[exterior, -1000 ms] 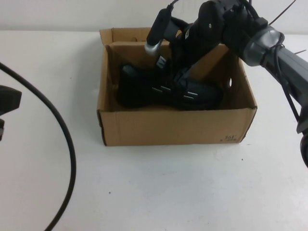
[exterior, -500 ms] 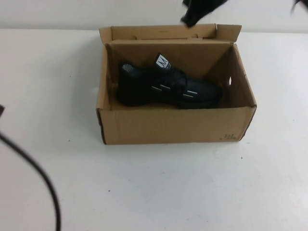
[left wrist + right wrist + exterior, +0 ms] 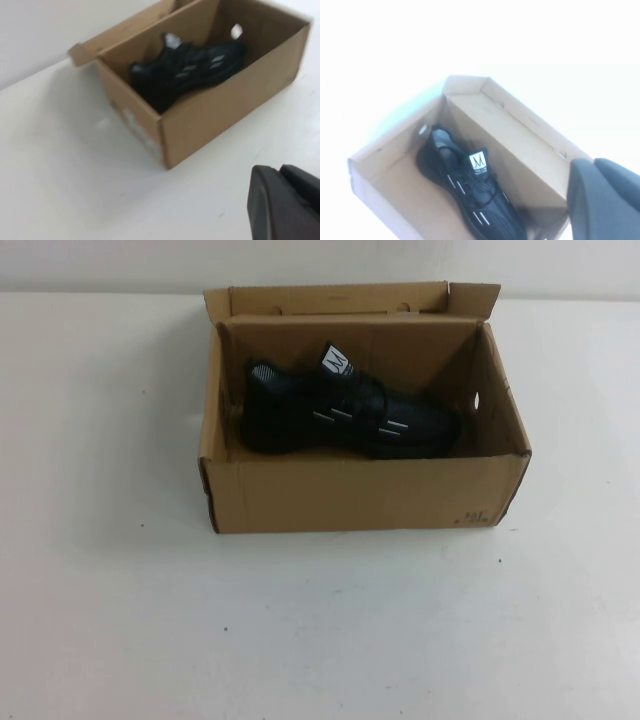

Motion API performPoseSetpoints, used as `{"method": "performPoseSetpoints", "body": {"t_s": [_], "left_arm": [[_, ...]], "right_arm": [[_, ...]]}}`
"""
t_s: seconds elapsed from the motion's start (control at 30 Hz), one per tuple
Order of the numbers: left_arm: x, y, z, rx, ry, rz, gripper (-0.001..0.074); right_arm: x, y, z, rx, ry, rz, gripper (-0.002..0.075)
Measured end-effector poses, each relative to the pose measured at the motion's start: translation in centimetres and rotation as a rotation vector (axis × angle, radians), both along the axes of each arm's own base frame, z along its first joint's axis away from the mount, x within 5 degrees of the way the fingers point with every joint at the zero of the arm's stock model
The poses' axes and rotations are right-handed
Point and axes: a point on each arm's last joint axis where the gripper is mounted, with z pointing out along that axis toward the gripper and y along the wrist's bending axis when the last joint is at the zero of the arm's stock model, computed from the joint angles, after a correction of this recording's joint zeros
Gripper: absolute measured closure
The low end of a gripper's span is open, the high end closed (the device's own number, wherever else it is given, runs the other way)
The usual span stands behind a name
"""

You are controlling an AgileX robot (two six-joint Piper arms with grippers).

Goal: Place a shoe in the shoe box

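Note:
The shoe box (image 3: 360, 495), brown cardboard and open at the top, stands on the white table at the middle back. The shoe (image 3: 350, 420), a black sneaker with white dashes and a white tongue label, lies on the box floor with its toe to the right. Nothing holds it. Neither gripper shows in the high view. My left gripper (image 3: 285, 205) is a dark bulk in the left wrist view, apart from the box (image 3: 220, 110) and shoe (image 3: 187, 67), over bare table. My right gripper (image 3: 605, 200) is high above the box (image 3: 520, 135), looking down on the shoe (image 3: 470, 190).
The white table (image 3: 300, 640) spreads around the box on all sides. A pale wall runs behind the box's back flaps (image 3: 330, 298). The box has a round hole in its right side wall (image 3: 476, 400).
My right arm has risen out of the box and left the high view, leaving the shoe inside. The black cable and my left arm have also gone from the left edge.

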Motion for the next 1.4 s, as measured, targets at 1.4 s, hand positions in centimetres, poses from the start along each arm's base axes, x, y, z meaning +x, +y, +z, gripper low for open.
{"method": "performPoseSetpoints", "body": {"t_s": [1.4], "left_arm": [[-0.5, -0.6, -4.9, -0.170, 0.004, -0.014, 0.0736]], "right_arm": [[-16.2, -9.3, -28.6, 0.288, -0.156, -0.210, 0.0742]]}}
